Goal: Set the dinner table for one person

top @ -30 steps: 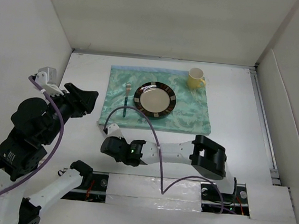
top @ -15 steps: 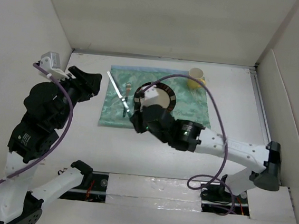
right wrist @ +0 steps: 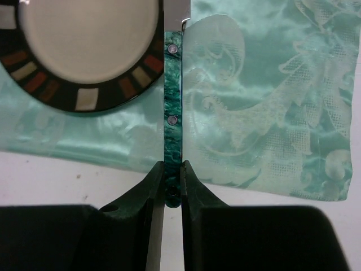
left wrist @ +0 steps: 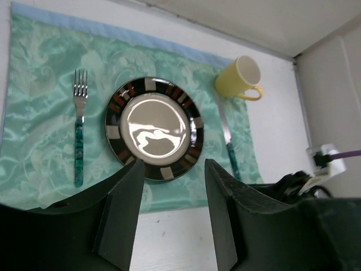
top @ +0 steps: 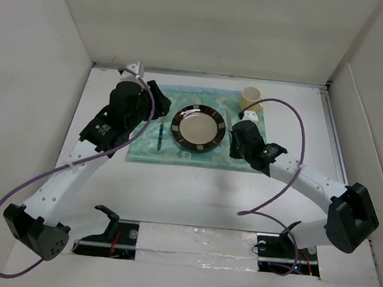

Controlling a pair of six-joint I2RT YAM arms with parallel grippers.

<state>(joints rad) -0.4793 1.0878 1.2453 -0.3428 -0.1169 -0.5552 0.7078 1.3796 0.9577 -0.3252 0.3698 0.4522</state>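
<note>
The dinner table (top: 194,184) is the white surface. A teal mat (top: 245,145) lies on it and carries a dark-rimmed plate (top: 198,127), a green-handled fork (top: 159,137) left of the plate and a yellow mug (top: 251,99) at the far right corner. My right gripper (top: 235,142) is shut on the end of the green handle of a knife (right wrist: 172,118). The knife lies along the plate's right side (left wrist: 227,141) with its blade pointing away. My left gripper (left wrist: 172,209) is open and empty, held high above the mat's left part, left of the plate (left wrist: 154,128).
White wall panels stand around the table on the left, back and right. A purple cable (top: 295,126) loops over the right arm. The right wrist's white camera block (left wrist: 324,155) shows at the mat's right edge.
My right arm has swung from left of the plate to its right side, carrying the knife down beside the plate. My left arm has reached forward over the mat's left part.
</note>
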